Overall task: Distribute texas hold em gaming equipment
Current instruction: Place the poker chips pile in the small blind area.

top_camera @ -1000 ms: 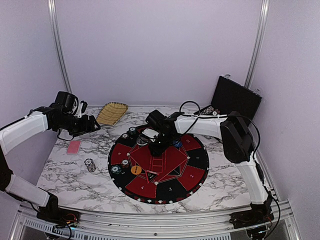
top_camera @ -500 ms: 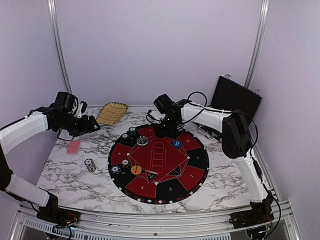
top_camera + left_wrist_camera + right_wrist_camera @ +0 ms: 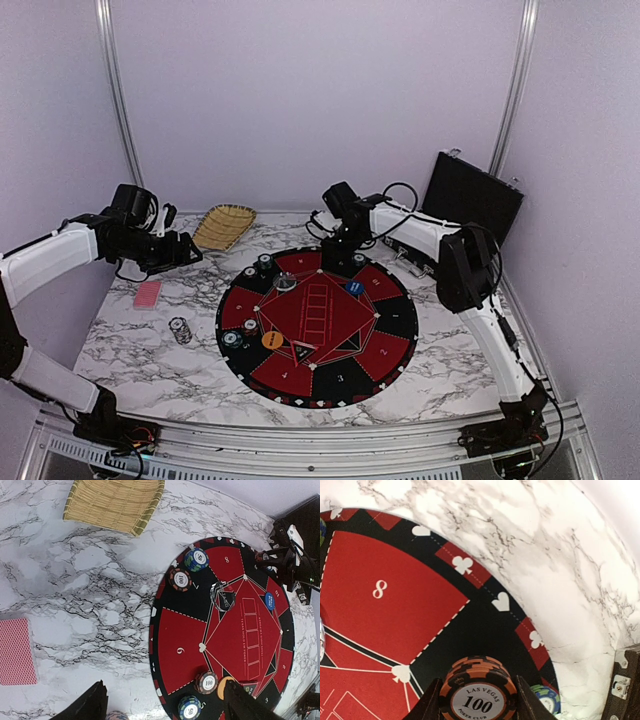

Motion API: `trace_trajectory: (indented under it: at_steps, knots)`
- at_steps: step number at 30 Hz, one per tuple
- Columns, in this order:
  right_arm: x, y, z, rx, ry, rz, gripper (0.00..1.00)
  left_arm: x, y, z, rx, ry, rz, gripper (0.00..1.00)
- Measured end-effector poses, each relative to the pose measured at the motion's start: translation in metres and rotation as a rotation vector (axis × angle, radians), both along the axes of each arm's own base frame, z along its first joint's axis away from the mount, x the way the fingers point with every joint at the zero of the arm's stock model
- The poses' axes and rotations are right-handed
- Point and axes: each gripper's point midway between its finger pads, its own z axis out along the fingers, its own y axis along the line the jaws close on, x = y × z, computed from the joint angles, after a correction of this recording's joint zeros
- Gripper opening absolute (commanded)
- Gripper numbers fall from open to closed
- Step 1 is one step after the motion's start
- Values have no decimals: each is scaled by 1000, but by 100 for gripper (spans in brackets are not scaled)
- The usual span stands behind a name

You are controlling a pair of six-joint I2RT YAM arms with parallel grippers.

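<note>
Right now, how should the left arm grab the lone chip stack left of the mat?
Pinch the chip stack across its round side wall, coming straight down. It stands upright, a short cylinder on bare marble, apart from the mat and the card, leaving room on either side.

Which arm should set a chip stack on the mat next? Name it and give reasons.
Right. The right gripper has the orange chip stack between its fingers at the far edge of the mat; the left gripper hangs open and empty over the marble, off it.
</note>
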Motion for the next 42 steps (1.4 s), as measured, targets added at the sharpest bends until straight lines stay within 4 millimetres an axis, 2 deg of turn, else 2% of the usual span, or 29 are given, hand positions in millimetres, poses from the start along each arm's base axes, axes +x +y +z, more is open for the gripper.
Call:
trace_trajectory:
  at_steps: [9, 18, 31, 42]
  knots:
    - [22, -16, -7, -17, -31, -17, 17, 0, 1, -1, 0, 3, 0, 81]
    - [38, -20, 0, -5, -79, -16, 17, 2, 4, -4, 1, 12, 8, 81]
    - [43, -31, -9, -5, -61, -32, 17, 3, 4, -8, -2, 24, 8, 81]
    - [37, -29, -16, 6, -29, -20, 19, 3, 4, -8, -2, 24, 9, 81]
